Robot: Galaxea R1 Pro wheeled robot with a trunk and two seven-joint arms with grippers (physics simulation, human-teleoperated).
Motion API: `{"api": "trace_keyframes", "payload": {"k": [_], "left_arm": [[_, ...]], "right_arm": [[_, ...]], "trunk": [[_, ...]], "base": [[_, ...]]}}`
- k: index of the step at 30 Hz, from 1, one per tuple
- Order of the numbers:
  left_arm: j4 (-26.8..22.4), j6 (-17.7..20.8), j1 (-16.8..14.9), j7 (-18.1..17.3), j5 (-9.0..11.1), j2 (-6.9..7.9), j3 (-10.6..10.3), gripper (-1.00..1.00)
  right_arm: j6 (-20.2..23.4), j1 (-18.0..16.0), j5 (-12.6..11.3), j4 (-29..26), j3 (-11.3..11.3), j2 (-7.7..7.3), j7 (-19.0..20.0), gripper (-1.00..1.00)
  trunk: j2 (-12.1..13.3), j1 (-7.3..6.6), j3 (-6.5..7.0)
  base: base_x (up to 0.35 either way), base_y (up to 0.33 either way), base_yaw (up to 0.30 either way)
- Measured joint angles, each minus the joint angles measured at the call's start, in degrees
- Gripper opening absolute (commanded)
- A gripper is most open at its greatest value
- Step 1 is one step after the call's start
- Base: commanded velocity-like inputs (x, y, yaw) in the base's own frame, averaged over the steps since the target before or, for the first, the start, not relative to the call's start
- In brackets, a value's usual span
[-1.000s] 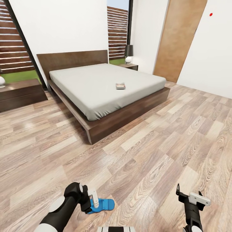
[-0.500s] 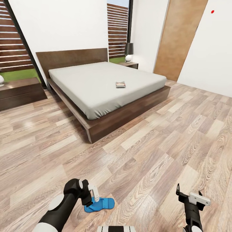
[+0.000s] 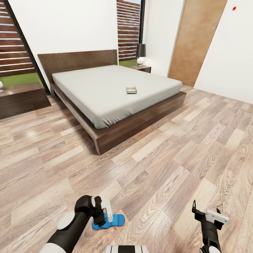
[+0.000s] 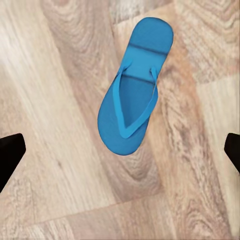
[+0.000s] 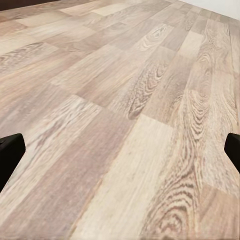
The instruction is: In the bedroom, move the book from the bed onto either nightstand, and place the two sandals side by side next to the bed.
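Note:
One blue sandal (image 3: pixel 116 221) lies flat on the wood floor close in front of me, sole down in the left wrist view (image 4: pixel 132 107). My left gripper (image 3: pixel 104 216) hangs just above it, open, its dark fingertips (image 4: pixel 10 155) wide apart on either side of the sandal. My right gripper (image 3: pixel 205 213) is open over bare floor, holding nothing (image 5: pixel 120 150). Farther off stands the bed (image 3: pixel 105 88), with the book (image 3: pixel 131 90) lying on the mattress towards its right side. A nightstand (image 3: pixel 142 68) with a dark-shaded lamp (image 3: pixel 141 53) stands at the bed's far right corner.
A low dark-brown cabinet (image 3: pixel 21 100) stands left of the bed under a tall window. A wooden door (image 3: pixel 195 42) is in the wall at the right. Wood-plank floor (image 3: pixel 168 154) stretches between me and the bed's foot.
The left gripper has shifted a little to the right, over the sandal's near end. The sandal lies as before. The camera has moved slightly. The right arm is unchanged.

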Motion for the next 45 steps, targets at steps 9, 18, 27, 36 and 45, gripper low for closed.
{"api": "trace_keyframes", "payload": {"k": [9,18,27,36,45], "left_arm": [[0.01,0.06,0.00,0.00,0.01,0.01,-0.32,1.00],[0.01,0.08,0.00,0.00,0.03,0.09,-0.25,1.00],[0.01,0.00,0.00,0.00,0.15,0.13,-0.18,1.00],[0.01,0.00,0.00,0.00,0.17,0.20,-0.15,1.00],[0.01,0.00,0.00,0.00,0.17,0.21,-0.15,1.00]], "right_arm": [[0.00,0.00,0.00,0.00,0.00,0.00,0.00,1.00],[0.00,0.00,0.00,-0.01,0.00,0.00,0.00,1.00],[0.00,0.01,0.02,-0.02,0.00,0.00,0.00,1.00],[0.00,0.00,0.00,0.04,0.00,0.00,0.00,1.00],[0.00,0.00,0.00,0.01,0.00,0.00,0.00,1.00]], "trunk": [[-0.12,0.23,-2.00],[-0.24,0.46,-3.99],[-0.31,0.59,-5.11],[-0.38,0.72,-6.21],[-0.50,0.95,-8.20]], "base": [[0.000,0.000,0.000],[0.000,0.000,0.000],[0.000,0.000,0.000],[0.000,0.000,0.000],[0.000,0.000,0.000]]}}
